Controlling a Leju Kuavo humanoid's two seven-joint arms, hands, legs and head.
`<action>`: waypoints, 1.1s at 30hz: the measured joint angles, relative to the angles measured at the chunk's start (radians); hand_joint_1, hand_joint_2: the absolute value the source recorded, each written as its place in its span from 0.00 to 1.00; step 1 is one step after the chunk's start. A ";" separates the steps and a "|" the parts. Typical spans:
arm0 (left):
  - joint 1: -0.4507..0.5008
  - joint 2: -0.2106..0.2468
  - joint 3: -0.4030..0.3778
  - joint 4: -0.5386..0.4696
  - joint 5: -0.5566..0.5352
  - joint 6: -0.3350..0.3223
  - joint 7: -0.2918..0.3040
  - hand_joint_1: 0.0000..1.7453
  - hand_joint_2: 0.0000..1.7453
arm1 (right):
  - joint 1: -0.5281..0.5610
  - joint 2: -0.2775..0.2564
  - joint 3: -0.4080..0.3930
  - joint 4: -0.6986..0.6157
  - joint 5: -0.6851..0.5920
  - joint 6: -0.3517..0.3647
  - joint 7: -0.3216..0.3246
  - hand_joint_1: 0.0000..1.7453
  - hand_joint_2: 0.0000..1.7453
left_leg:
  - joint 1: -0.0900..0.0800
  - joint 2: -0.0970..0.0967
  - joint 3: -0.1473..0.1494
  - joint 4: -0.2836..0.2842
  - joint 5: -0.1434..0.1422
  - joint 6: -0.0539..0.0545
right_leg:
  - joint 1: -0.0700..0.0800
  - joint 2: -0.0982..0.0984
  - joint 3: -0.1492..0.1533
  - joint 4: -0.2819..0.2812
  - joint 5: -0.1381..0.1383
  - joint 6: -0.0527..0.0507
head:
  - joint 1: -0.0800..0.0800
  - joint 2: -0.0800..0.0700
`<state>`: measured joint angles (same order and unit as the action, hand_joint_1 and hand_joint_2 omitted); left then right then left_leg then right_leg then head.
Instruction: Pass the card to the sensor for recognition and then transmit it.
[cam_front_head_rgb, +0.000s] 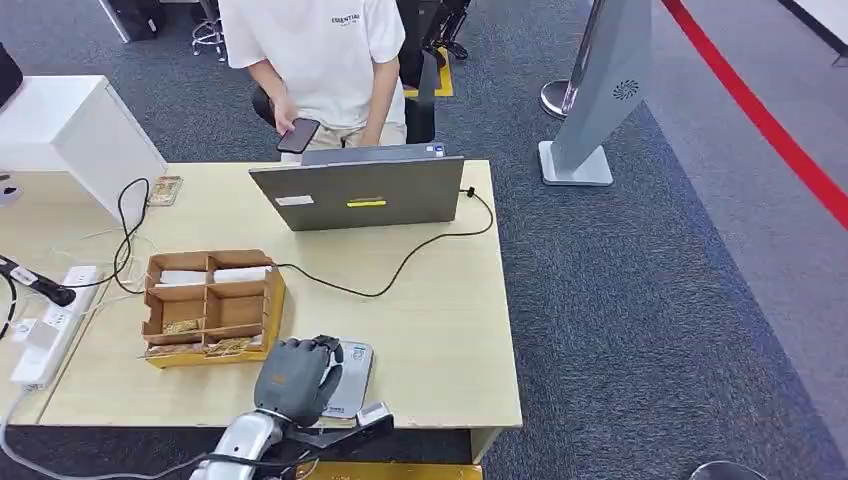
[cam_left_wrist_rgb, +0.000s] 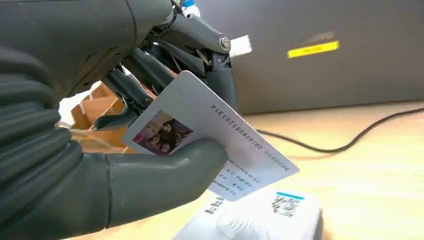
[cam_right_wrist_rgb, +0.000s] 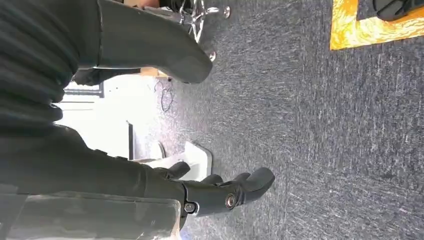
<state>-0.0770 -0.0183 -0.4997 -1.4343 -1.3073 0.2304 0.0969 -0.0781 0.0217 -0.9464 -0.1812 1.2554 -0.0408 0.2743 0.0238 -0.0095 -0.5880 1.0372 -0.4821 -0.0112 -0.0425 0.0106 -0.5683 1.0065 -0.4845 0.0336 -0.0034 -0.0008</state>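
My left hand (cam_front_head_rgb: 297, 378) hovers over the grey card sensor (cam_front_head_rgb: 352, 377) near the table's front edge. In the left wrist view the left hand (cam_left_wrist_rgb: 150, 115) pinches a white ID card (cam_left_wrist_rgb: 210, 135) with a photo and printed numbers between thumb and fingers, held tilted just above the sensor (cam_left_wrist_rgb: 260, 220). My right hand (cam_right_wrist_rgb: 220, 192) hangs beside the body above the carpet, its fingers apart and nothing in them.
A cardboard tray (cam_front_head_rgb: 210, 308) with compartments of cards stands left of the sensor. A grey laptop (cam_front_head_rgb: 360, 190) sits at the table's far side, its black cable (cam_front_head_rgb: 400, 265) crossing the tabletop. A person (cam_front_head_rgb: 315, 60) holding a phone sits behind it. A power strip (cam_front_head_rgb: 50, 320) lies at the left.
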 joint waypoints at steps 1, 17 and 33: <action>0.001 0.000 0.008 0.003 0.002 0.000 0.006 1.00 1.00 | 0.000 0.000 0.000 0.000 0.001 0.000 0.000 0.00 1.00 | 0.000 0.000 0.000 0.000 0.000 0.000 | 0.000 0.000 0.000 0.000 0.000 0.000 | 0.000 0.000; 0.002 -0.017 0.080 0.030 0.038 -0.075 0.018 1.00 1.00 | 0.003 -0.003 0.000 0.000 0.020 0.005 -0.002 0.00 1.00 | 0.000 0.000 0.000 0.000 0.000 0.000 | 0.000 0.000 0.000 0.000 0.000 0.000 | 0.000 0.000; -0.014 -0.021 0.087 0.045 0.003 -0.018 -0.002 1.00 1.00 | 0.003 -0.005 0.001 0.000 0.022 0.006 -0.002 0.00 1.00 | 0.000 0.000 0.001 0.000 0.001 0.001 | 0.000 -0.001 0.001 0.000 0.001 0.001 | 0.000 0.000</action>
<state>-0.0907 -0.0389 -0.4131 -1.3897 -1.3043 0.2126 0.0946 -0.0747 0.0168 -0.9453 -0.1812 1.2779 -0.0347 0.2728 0.0238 -0.0097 -0.5871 1.0374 -0.4816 -0.0106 -0.0425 0.0101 -0.5670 1.0065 -0.4839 0.0342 -0.0034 -0.0008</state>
